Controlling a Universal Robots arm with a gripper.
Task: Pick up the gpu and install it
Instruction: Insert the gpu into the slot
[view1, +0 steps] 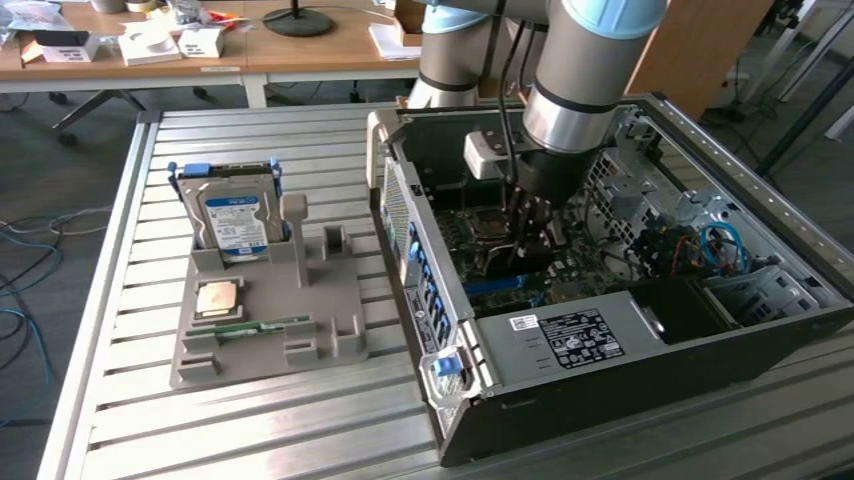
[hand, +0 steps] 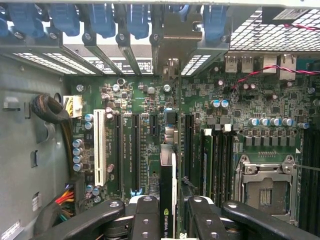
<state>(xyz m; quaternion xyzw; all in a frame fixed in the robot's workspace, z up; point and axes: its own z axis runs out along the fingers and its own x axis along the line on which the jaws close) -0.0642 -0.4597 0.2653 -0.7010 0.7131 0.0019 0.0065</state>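
A silver slatted aluminium counter (view1: 267, 440) stands over a dark grey floor (view1: 54, 170), where loose blue and grey cables (view1: 20, 250) lie at the exterior view's left. Behind it runs a long light-brown wooden desk with white legs (view1: 307, 52), carrying small white boxes (view1: 147, 45), the black round base of a stand (view1: 296, 22) and white papers (view1: 394, 40), with the black spreading foot of a chair (view1: 87, 105) beneath. A brown wooden panel (view1: 694, 45) rises at the exterior view's right, under even, soft light.

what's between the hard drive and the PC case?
In the exterior view: the grey fixture's upright posts, then a strip of slatted table.
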